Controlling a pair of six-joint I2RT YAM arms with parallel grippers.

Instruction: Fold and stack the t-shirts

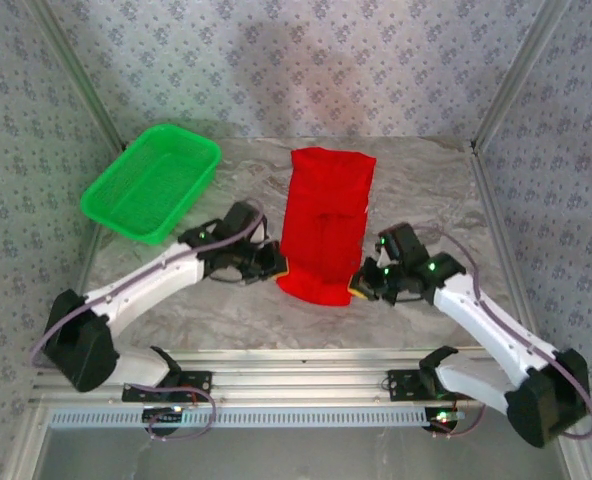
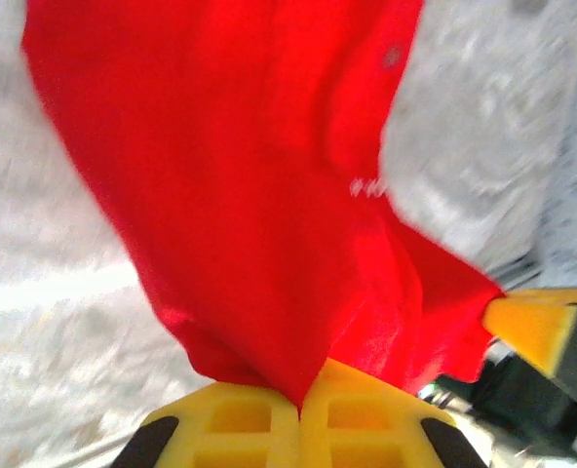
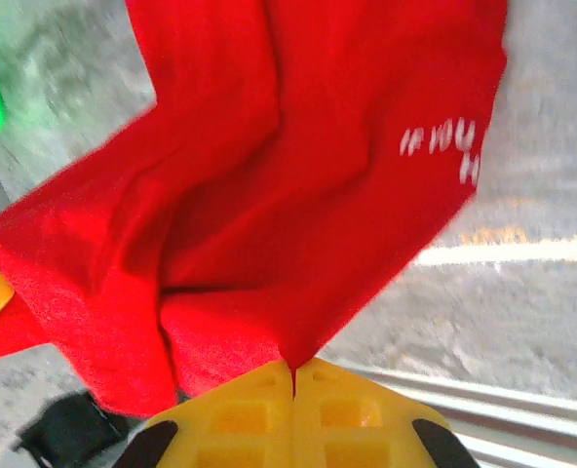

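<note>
Here, red t-shirt (image 1: 324, 215) lies lengthwise on marble tabletop (image 1: 431, 190); left hand (image 2: 300, 402) pinches its near-left corner — right hand (image 3: 293, 369) pinches near-right corner; green basket (image 1: 151, 182) far left.

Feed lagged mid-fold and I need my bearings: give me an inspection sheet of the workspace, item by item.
Surface: grey marbled table.
Job's things: red t-shirt, folded into a long strip, its near end pinched at both corners.
Clutter: green basket at the far left, apart from the shirt; nothing seen inside.
Hands: left hand shut on the shirt's near left corner; right hand shut on the near right corner.
Cables: purple cables run along both arms and loop by the bases.
Surroundings: patterned walls, metal frame posts.
</note>
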